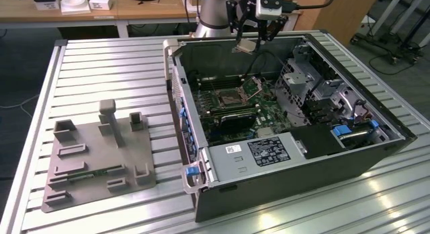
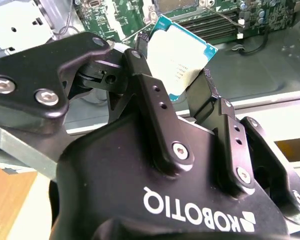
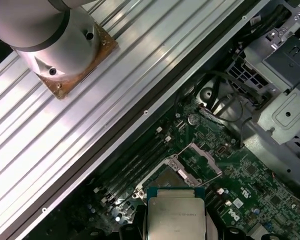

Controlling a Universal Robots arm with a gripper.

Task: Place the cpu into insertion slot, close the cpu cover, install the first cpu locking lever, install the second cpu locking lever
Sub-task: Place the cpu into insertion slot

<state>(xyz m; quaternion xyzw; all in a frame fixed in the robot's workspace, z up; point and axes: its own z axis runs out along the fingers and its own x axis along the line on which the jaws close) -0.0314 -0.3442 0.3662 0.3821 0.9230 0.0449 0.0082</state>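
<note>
The gripper (image 2: 174,75) pinched the cpu (image 2: 179,50) by two opposite edges and hung high above the open computer case (image 1: 289,191), the chip's pale face tilted. The insertion slot (image 1: 228,99) lay well below on the green board, its cpu cover (image 1: 254,83) raised beside it. In the first wrist view the slot's rim showed just beyond the chip's edge, so the chip seemed nearly over it.

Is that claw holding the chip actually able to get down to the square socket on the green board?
Probably yes. The gripper, shut on the cpu, hangs over the open case; the cpu cover looks swung up off the insertion slot, with nothing lying over it.
</note>
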